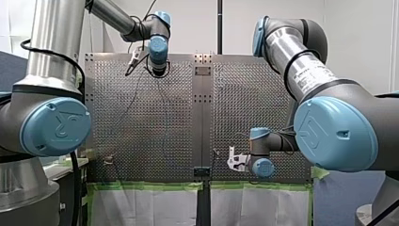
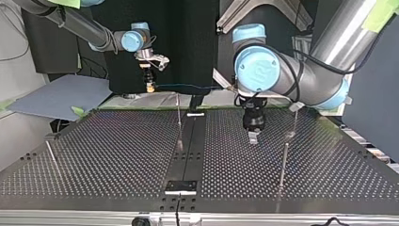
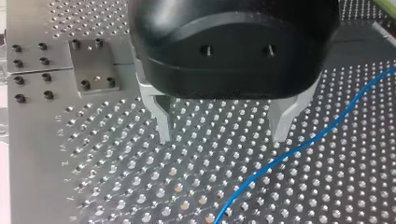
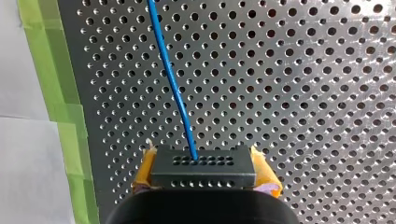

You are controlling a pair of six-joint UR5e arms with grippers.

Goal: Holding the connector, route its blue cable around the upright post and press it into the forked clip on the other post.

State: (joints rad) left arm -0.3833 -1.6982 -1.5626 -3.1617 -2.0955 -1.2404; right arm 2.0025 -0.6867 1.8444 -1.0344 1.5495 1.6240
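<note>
While our right gripper is clamped on the connector, with yellow pads on its two side faces, our left gripper hangs over the perforated table. Its metal fingers are spread, with nothing between them.

Cable position: the blue cable exits the connector's holed face and runs away from our right gripper over the plate. In the left wrist view it passes just beside one fingertip, outside the gap. We can't tell whether it touches the plate there.

Posts: the top view shows a thin post near the table's centre seam and a second post at that view's right. The forked clip is too small to pick out, so we can't say which post carries it. Routing looks not yet started.

Handling, our read:
- The connector is a small rigid block. The side-face grip is the right hold, so we keep it.
- The cable is thin, light and limp, with some spring. It should bend round a post easily but will likely relax off it unless kept taut.
- The weak point is where the wire enters the connector, so we avoid sharp pulls across that exit.
- If the left gripper helps, it should pinch the cable mid-run, well clear of the connector. The wire is thin and smooth, so it could slip in metal fingers.
- To seat it in the fork, we press with the cable straight across the slot.
</note>
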